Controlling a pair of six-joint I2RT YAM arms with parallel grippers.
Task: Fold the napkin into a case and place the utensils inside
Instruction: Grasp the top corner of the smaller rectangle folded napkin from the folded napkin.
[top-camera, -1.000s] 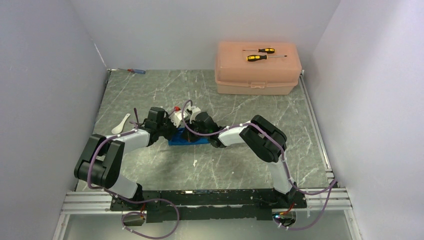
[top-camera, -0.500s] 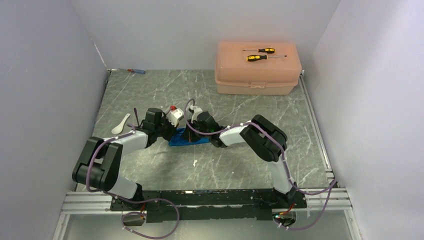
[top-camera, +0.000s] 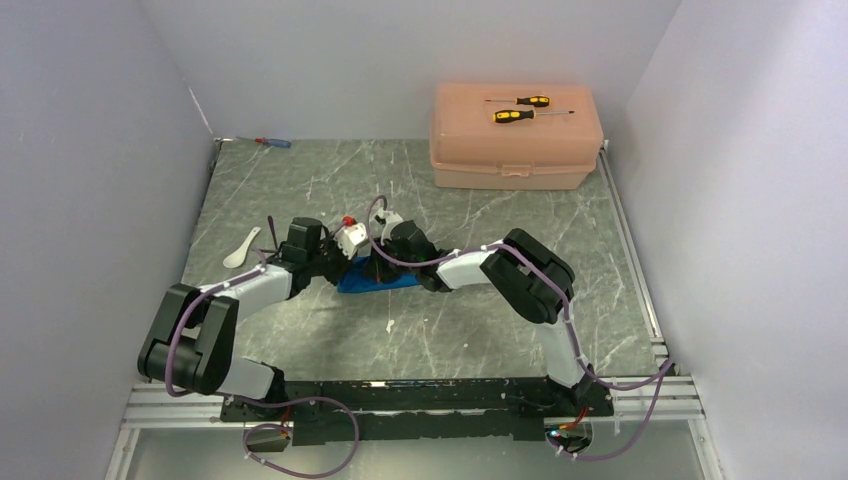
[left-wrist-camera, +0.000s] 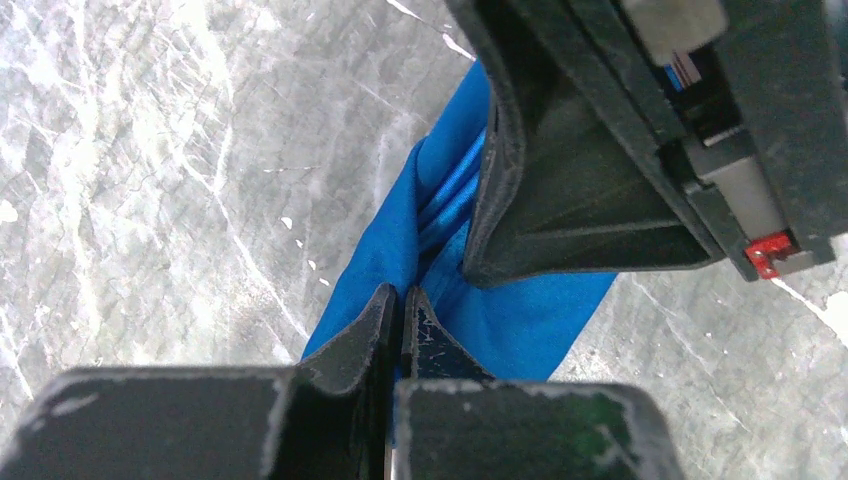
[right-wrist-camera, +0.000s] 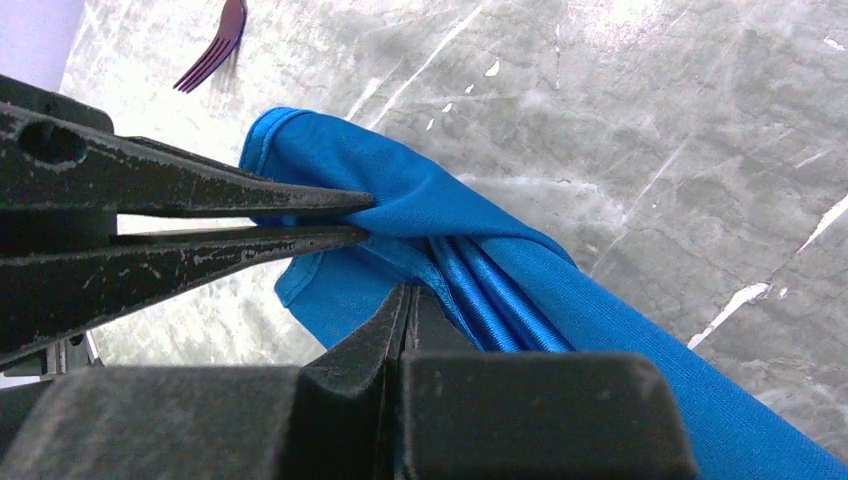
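Observation:
The bright blue napkin (top-camera: 395, 281) lies folded in a long bunch mid-table, with layered edges showing (right-wrist-camera: 500, 290). Both grippers meet over its left end. My left gripper (left-wrist-camera: 400, 296) is shut, pinching a fold of the cloth; its thin fingers (right-wrist-camera: 250, 200) show in the right wrist view, closed on the fabric. My right gripper (right-wrist-camera: 408, 296) is also shut, on a hemmed layer beside them. From above, the left gripper (top-camera: 350, 264) and right gripper (top-camera: 376, 264) hide most of the napkin. The purple fork (top-camera: 272, 232) (right-wrist-camera: 215, 45) and white spoon (top-camera: 240, 248) lie left of it.
A peach plastic box (top-camera: 515, 140) stands at the back right with two yellow-and-black screwdrivers (top-camera: 520, 108) on its lid. A small blue-and-red screwdriver (top-camera: 272, 142) lies at the back left corner. Grey walls close in the left, back and right sides.
The left gripper has closed the last bit onto the cloth, and the left arm's elbow has swung left and nearer. The right arm and napkin have hardly moved.

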